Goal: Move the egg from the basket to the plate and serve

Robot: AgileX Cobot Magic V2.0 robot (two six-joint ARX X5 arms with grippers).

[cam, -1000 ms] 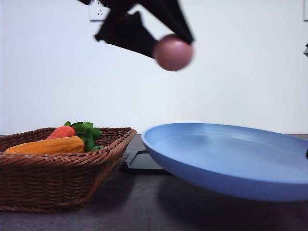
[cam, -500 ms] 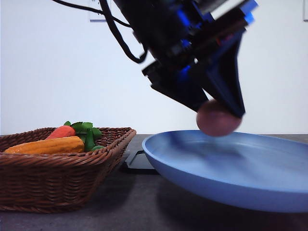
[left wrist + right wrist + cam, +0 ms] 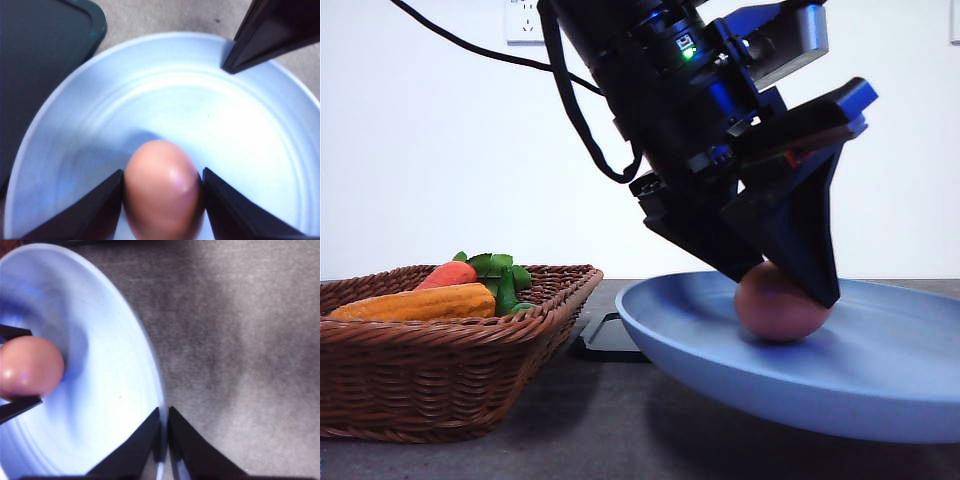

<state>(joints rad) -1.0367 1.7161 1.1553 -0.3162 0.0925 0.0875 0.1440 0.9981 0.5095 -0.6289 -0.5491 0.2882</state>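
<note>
The egg (image 3: 782, 312) sits between the fingers of my left hand (image 3: 162, 197), one finger against each flank, so this hand is closed on it. In the front view its underside appears to touch the inner surface of the plate (image 3: 910, 370), though the contact patch itself is shaded and I cannot confirm full weight transfer. My right hand (image 3: 163, 432) is clamped on the plate's rim, one finger on each face of the rim, and carries the plate tilted above the counter (image 3: 620, 430), with the egg well inward from that grip.

Step in hand, as I judge it: placing the egg on the plate. Release is not yet done.

Next move calls for:
1. Open my left fingers slowly and evenly, so neither pad nudges the egg sideways.
2. Hold the plate steady with my right hand, and level it if possible; a smooth oval on a sloped surface is likely to roll toward the low rim.
3. Lift my left hand straight away from the egg before any sideways travel.

To the left of my left hand, the basket (image 3: 440, 370) rests on the counter and holds a corn cob (image 3: 420, 302) and a carrot (image 3: 448, 273). A black tray (image 3: 615, 338) lies between basket and plate.
</note>
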